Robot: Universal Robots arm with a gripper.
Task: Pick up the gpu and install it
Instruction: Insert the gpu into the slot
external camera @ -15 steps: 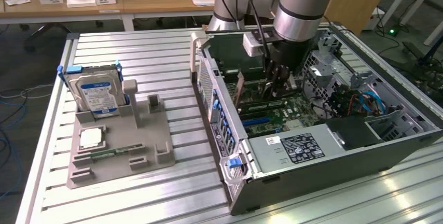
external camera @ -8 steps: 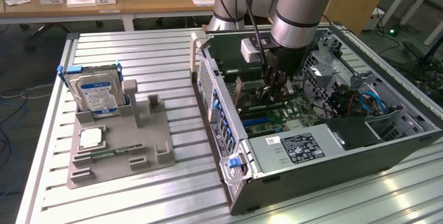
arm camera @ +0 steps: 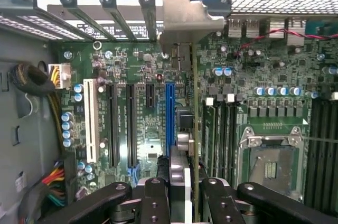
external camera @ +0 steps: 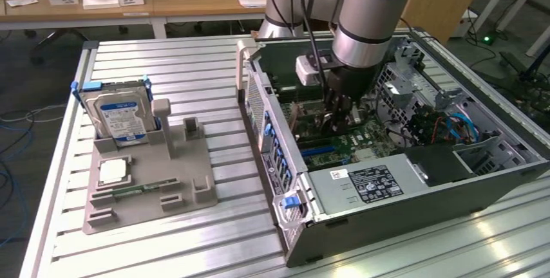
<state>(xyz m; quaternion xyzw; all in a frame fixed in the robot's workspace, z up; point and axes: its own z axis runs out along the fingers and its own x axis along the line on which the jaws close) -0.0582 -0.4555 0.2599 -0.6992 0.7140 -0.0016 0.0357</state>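
The gpu shows edge-on in the wrist view as a thin card with a green board edge and a silver slot bracket at its far end. My gripper is shut on it, black fingers pressing both sides. The card hangs above the motherboard, just beside the blue expansion slot; whether it touches the board cannot be told. In the exterior view my gripper reaches down inside the open computer case, with the dark gpu between its fingers over the motherboard.
Black expansion slots and a white one lie beside the blue slot. The CPU socket sits on the other side. Cables crowd the case wall. Outside, a grey fixture holds the blue-labelled hard drive and a memory stick.
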